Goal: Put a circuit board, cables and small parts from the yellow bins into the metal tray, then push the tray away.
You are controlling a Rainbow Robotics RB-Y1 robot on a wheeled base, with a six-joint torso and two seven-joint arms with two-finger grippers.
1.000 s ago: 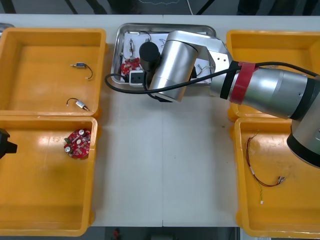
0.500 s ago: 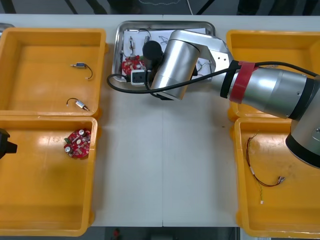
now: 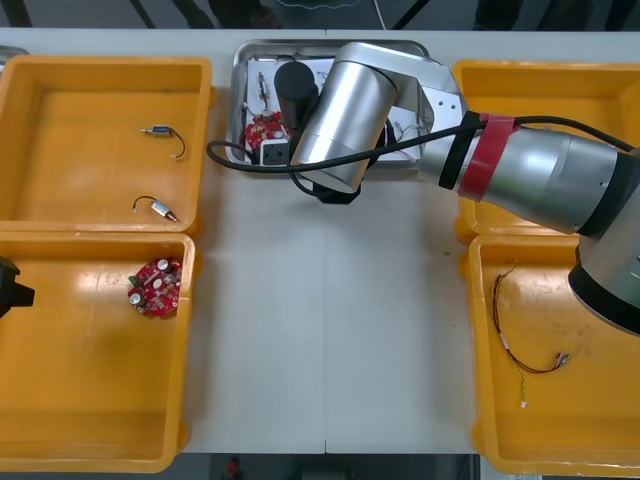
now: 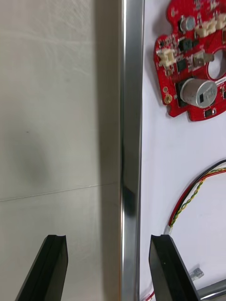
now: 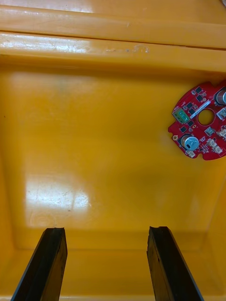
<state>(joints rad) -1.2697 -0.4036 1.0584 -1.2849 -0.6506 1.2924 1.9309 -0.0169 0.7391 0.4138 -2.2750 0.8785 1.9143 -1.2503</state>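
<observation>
An electronics workshop or lab is indicated: yellow bins (image 3: pixel 100 62) of sorted parts are ranged on a light table (image 3: pixel 330 330), and a metal tray (image 4: pixel 132 94) at the right claw (image 4: pixel 107 240) is loaded with a circuit board (image 4: pixel 193 61) and cables (image 4: pixel 186 202).

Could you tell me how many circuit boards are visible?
2: a board in the metal tray, by the right gripper straddling its rim; another board in the near left yellow bin. More may be hidden.

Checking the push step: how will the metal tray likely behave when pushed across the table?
The metal tray looks rigid, so it probably moves as one piece. The open right gripper straddles its rim off-centre, so it may swivel. The loose circuit board inside could slide. Left gripper hangs over a yellow bin.
</observation>
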